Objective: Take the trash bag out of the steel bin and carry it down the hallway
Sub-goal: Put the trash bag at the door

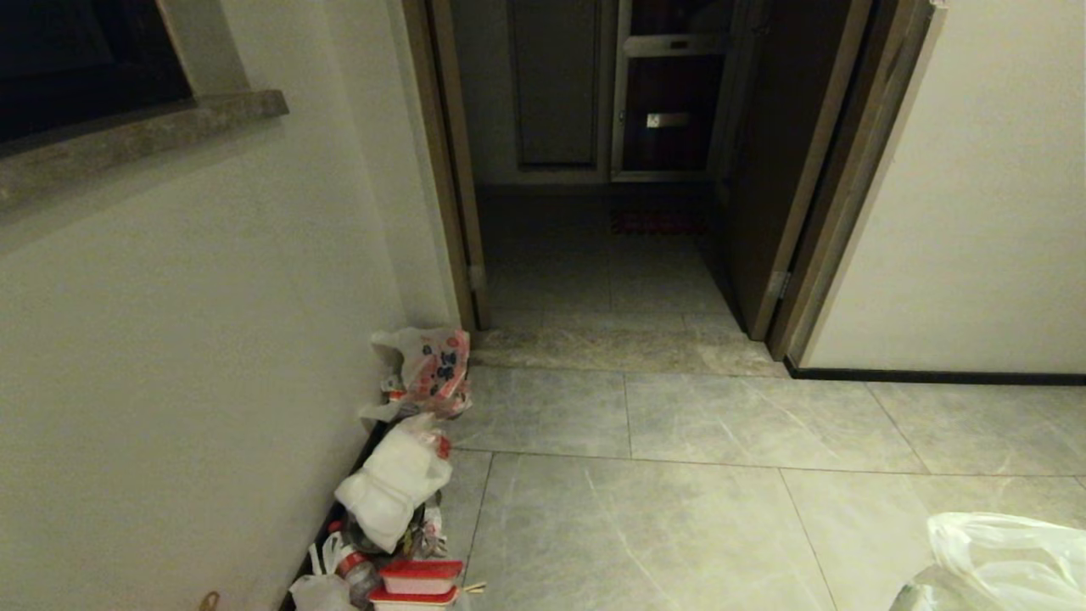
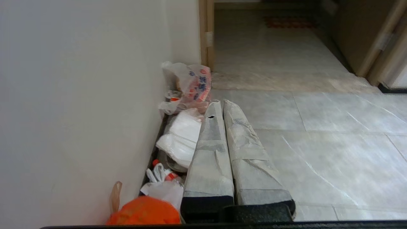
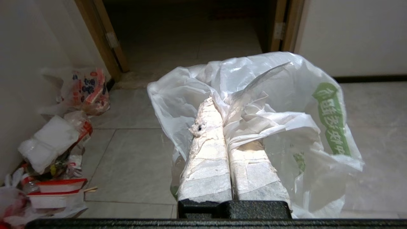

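The trash bag [image 3: 286, 95], thin translucent white plastic with green print, is bunched around my right gripper [image 3: 219, 111], whose taped fingers are shut on its gathered top. In the head view only a part of the trash bag [image 1: 1001, 560] shows at the lower right corner; the gripper itself is outside that view. My left gripper [image 2: 222, 103] is shut with nothing between its fingers, held low beside the left wall. The hallway floor [image 1: 679, 509] of grey marble-look tiles runs ahead to an open doorway [image 1: 594, 255]. The steel bin is out of view.
Rubbish lies along the left wall: a red-printed bag [image 1: 433, 365], a white bundle [image 1: 394, 479], red-lidded boxes [image 1: 420, 577] and an orange bag [image 2: 144, 211]. Brown door frames [image 1: 441, 170] flank the dark passage, with a red mat [image 1: 657, 222] deeper in. A stone sill [image 1: 136, 140] juts out upper left.
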Available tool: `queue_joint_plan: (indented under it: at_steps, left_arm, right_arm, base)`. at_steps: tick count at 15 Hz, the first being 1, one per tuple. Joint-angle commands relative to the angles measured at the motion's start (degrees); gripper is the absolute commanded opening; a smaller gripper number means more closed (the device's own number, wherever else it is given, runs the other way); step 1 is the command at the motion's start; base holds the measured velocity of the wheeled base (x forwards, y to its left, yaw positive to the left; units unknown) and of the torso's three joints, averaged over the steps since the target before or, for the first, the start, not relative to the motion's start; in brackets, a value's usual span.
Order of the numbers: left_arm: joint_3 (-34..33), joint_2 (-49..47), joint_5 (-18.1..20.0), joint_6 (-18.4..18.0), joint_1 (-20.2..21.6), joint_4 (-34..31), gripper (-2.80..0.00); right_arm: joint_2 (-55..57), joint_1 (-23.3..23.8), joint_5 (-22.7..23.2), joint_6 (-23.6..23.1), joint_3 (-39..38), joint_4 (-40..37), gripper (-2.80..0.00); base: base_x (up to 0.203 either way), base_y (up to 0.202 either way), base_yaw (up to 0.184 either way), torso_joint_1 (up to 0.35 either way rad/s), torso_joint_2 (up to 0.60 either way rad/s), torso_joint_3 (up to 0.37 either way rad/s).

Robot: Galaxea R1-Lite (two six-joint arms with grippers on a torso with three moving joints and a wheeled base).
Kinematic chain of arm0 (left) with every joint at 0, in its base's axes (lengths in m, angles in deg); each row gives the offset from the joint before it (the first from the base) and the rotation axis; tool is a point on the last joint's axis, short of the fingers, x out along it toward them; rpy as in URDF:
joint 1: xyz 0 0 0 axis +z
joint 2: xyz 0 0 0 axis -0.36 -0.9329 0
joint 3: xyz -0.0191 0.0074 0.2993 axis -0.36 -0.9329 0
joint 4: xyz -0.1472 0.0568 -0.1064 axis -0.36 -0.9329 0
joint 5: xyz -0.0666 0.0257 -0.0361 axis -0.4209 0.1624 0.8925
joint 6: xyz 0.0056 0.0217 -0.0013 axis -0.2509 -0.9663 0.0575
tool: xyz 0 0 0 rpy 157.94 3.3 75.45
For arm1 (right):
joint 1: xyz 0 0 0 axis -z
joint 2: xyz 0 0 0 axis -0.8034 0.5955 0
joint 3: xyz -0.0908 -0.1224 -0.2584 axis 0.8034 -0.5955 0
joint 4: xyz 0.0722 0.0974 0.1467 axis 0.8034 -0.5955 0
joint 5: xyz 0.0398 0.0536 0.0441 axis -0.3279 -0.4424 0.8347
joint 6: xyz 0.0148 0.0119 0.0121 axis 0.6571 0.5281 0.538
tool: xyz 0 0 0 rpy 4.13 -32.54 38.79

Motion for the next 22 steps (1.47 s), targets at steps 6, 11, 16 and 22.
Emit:
queue_joint_plan:
  at_steps: [6, 11, 16, 22]
  left_arm:
    - [-0.11, -0.06, -0.04, 0.02, 0.00, -0.01, -2.80]
    - [-0.04, -0.06, -0.04, -0.07, 0.00, -0.01, -2.80]
    - [-0.11, -0.06, -0.04, -0.07, 0.00, -0.01, -2.80]
    - [-0.11, -0.06, -0.04, -0.07, 0.00, -0.01, -2.80]
  right_arm:
    - [0.11, 0.08, 0.08, -0.01, 0.06, 0.11, -2.80]
    - [0.04, 0.08, 0.08, -0.01, 0.06, 0.11, -2.80]
    - [0.04, 0.08, 0.08, -0.01, 0.06, 0.05, -2.80]
    - [0.02, 0.08, 0.08, -0.01, 0.06, 0.11, -2.80]
  base:
    - [0.192, 0.000, 0.001, 0.004, 0.00, 0.004]
    - [0.186, 0.000, 0.000, 0.001, 0.00, 0.003]
    - [0.020, 0.000, 0.001, 0.001, 0.00, -0.001]
    - [0.000, -0.140, 0.003, 0.001, 0.00, 0.001]
